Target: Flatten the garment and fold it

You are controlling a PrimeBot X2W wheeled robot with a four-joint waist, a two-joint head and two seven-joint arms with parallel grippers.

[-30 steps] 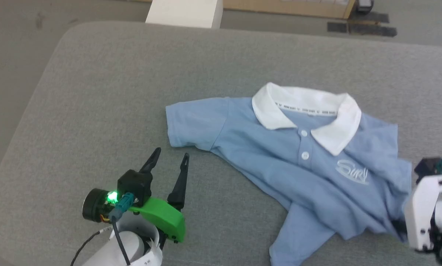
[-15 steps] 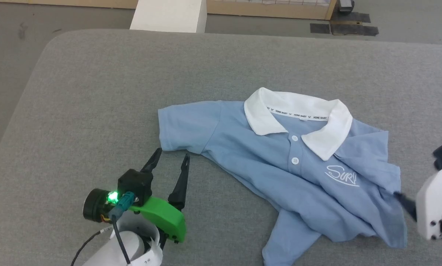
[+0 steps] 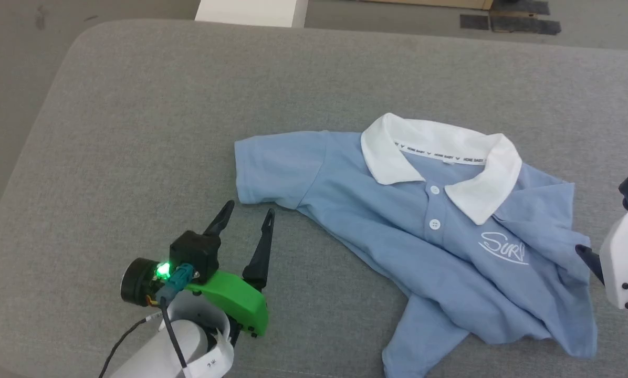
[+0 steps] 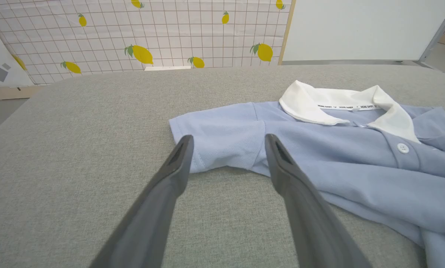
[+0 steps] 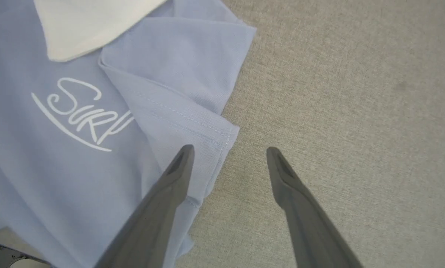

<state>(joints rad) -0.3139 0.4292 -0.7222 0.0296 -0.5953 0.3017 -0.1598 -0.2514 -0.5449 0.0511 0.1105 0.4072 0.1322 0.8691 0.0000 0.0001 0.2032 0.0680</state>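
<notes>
The light blue polo shirt (image 3: 398,231) lies face up and rumpled on the grey cushion (image 3: 161,131), white collar (image 3: 440,157) toward the far side, "Surf" logo (image 3: 503,249) showing. Its right-hand sleeve (image 5: 192,93) is folded over onto the chest. My left gripper (image 3: 248,208) is open, fingertips just short of the left-hand sleeve (image 4: 222,141). At the shirt's right edge my right gripper (image 5: 228,150) stands open, one finger above the folded sleeve hem, the other above bare cushion. Nothing sits between either pair of fingers.
The cushion's rounded left edge (image 3: 41,121) drops to the floor. A white block (image 3: 251,10) stands beyond the far edge. A lemon-print panel (image 4: 140,33) and a white wall (image 4: 356,29) lie behind.
The head camera has shifted, so the whole scene slid in the picture. My right gripper has risen off the shirt's lower right part and now sits by the folded sleeve. The left gripper holds steady.
</notes>
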